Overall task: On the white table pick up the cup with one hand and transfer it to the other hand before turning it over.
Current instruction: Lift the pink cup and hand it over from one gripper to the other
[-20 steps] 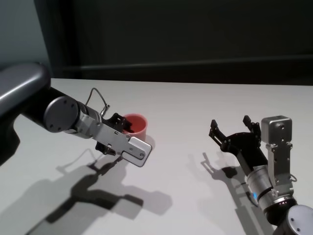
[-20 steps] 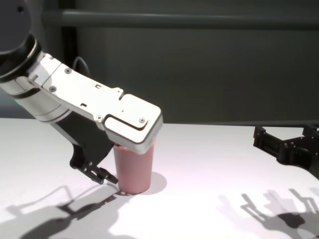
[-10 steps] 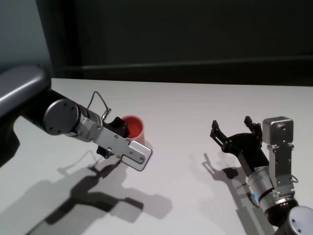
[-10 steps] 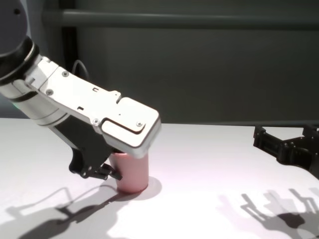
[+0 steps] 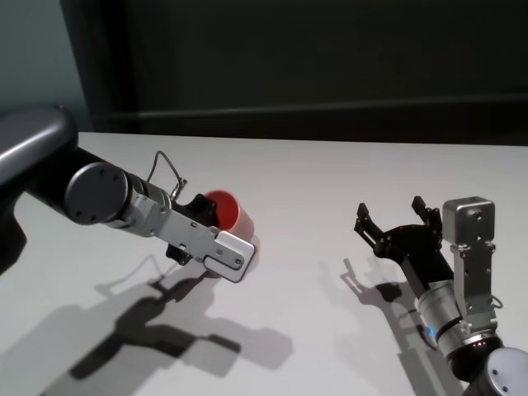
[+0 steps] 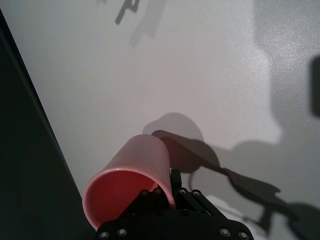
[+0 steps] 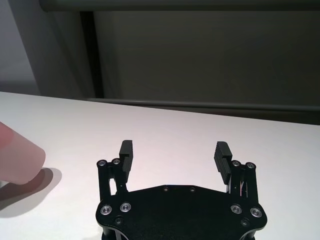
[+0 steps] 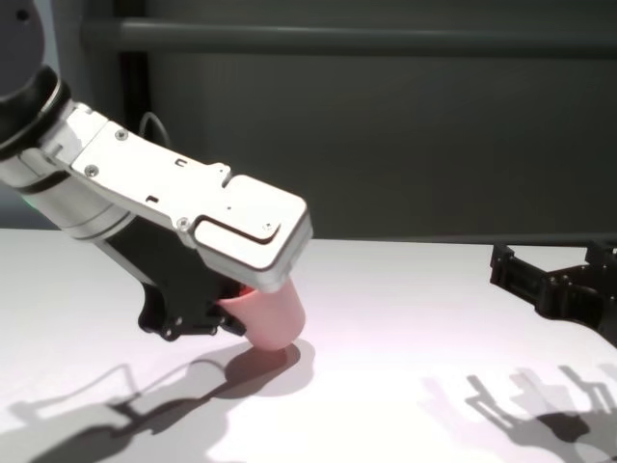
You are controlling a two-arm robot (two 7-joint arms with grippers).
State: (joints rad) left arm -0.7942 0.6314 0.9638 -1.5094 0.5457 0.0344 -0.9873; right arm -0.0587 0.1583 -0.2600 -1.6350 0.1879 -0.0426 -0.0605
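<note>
The pink cup (image 8: 276, 316) is tilted, its base low at the white table (image 8: 415, 299); whether the base still touches I cannot tell. My left gripper (image 8: 229, 316) is shut on the cup's rim wall, one finger inside and one outside, as the left wrist view shows at the cup (image 6: 131, 171) and the left gripper (image 6: 161, 190). In the head view the cup (image 5: 224, 208) shows its red inside beside the left gripper (image 5: 205, 221). My right gripper (image 5: 396, 221) hovers open at the right, well apart from the cup. The right gripper (image 7: 174, 150) holds nothing; the cup (image 7: 17, 159) shows at that view's edge.
The white table (image 5: 330, 169) stretches wide between the two arms, with only the arms' shadows on it. A dark wall and rail run behind its far edge.
My left gripper has closed on the cup's rim. The cup, upright a second ago, now tilts with its rim raised toward the gripper. The right arm has barely moved.
</note>
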